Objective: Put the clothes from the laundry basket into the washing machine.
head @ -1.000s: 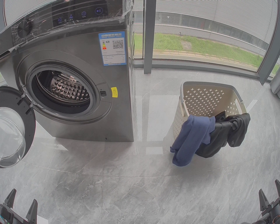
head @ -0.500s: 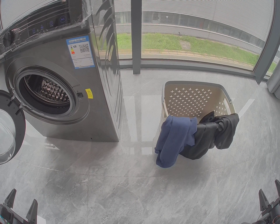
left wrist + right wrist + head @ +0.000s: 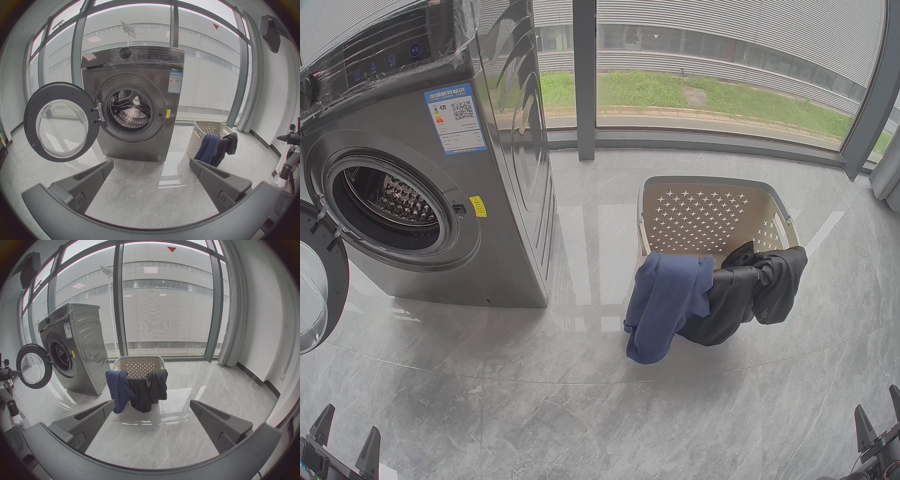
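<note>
A beige laundry basket [image 3: 709, 206] stands on the floor to the right of a grey washing machine [image 3: 419, 187]. A blue garment [image 3: 662, 300] and black clothes [image 3: 750, 294] hang over the basket's near rim. The machine's round door [image 3: 315, 281] is swung open, showing the steel drum [image 3: 394, 200]. My left gripper [image 3: 347, 437] sits low at the near left, open and holding nothing. My right gripper [image 3: 878, 415] sits low at the near right, also open. In the right wrist view the basket [image 3: 139, 366] lies ahead of the open gripper [image 3: 151, 405]; in the left wrist view the drum [image 3: 129, 109] lies ahead.
Tall windows with a metal post [image 3: 584, 81] rise behind the basket. A curtain [image 3: 231, 318] hangs at the far right. Bare grey tile floor [image 3: 581, 406] spreads between the grippers and the basket.
The whole head picture has shifted left, so the camera has turned right; machine and basket now sit further left. Both grippers keep their places in the picture.
</note>
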Robot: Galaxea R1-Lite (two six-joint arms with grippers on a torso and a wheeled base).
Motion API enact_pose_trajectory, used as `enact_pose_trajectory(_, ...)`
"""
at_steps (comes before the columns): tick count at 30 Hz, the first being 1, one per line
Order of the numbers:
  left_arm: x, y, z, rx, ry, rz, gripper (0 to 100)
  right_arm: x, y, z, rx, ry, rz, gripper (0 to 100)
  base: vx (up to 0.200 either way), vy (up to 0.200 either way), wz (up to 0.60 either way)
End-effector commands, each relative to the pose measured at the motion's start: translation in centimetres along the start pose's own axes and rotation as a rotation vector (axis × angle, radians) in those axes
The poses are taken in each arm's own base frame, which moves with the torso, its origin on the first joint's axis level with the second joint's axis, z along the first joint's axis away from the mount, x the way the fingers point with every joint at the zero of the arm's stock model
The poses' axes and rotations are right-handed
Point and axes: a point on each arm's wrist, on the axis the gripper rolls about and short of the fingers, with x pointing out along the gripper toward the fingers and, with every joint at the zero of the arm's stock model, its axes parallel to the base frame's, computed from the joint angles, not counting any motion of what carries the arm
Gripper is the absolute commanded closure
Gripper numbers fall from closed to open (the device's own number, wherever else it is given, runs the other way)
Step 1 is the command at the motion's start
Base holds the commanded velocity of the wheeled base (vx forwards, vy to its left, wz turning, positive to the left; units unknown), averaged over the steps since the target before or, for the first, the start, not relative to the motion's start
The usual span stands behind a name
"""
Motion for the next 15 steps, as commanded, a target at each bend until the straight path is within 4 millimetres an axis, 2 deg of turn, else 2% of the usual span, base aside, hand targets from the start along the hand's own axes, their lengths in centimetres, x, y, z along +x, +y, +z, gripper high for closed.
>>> enact_pose_trajectory(1, -0.02, 0.03, -0.49, 0.0, -0.002, 0.0, 0, -0.04, -0.01, -0.32, 0.0, -0.006, 0.001, 0, 0.0, -0.2, 0.0)
enact_pose_trajectory(4, -0.02, 0.03, -0.49, 0.003, -0.002, 0.0, 0, -0.04, -0.01, -0.32, 0.0, -0.006, 0.001, 0, 0.0, -0.2, 0.0)
enact_pose_trajectory(15, -0.02, 0.02, -0.49, 0.005, -0.002, -0.002, 0, -0.04, -0.01, -0.32, 0.0, -0.006, 0.001, 0, 0.0, 0.0, 0.0)
